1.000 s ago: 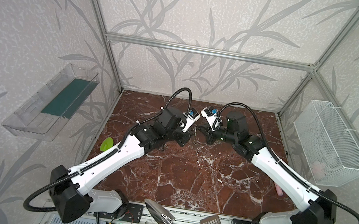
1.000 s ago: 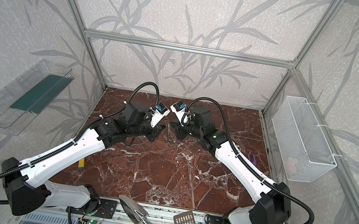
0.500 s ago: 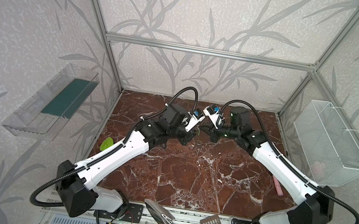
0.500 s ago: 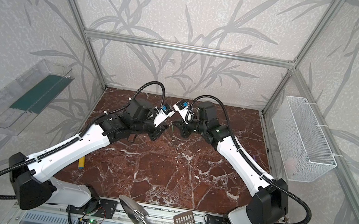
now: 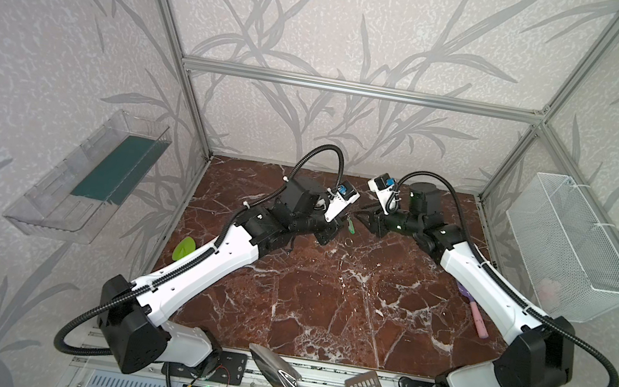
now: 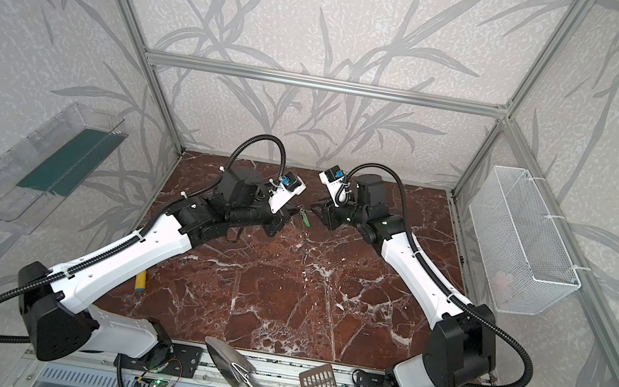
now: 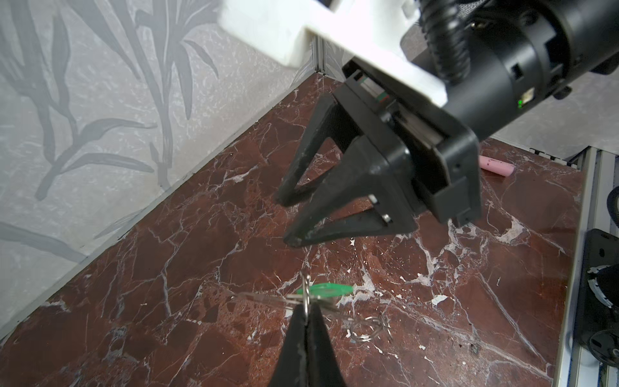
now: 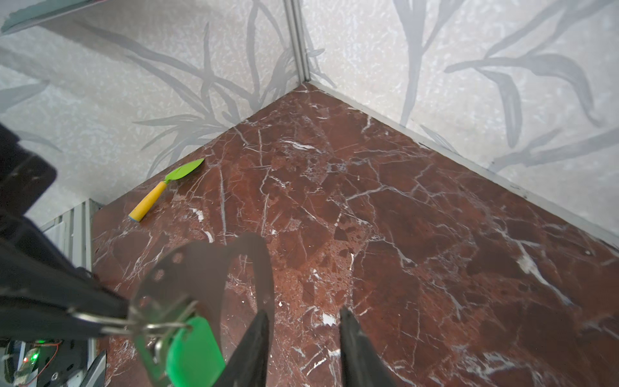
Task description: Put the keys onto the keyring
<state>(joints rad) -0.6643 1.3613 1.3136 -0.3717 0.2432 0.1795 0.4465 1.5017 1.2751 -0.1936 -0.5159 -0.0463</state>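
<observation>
The left gripper (image 7: 305, 311) has its fingers pressed together on the keyring (image 7: 304, 283); the green key (image 7: 326, 289) hangs from it. The right gripper (image 7: 284, 217) has its fingers apart, empty.

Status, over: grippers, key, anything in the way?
Left gripper shut on keyring, green key hanging from it. Right gripper open, empty. Second ring hanging too, no obstruction.
</observation>
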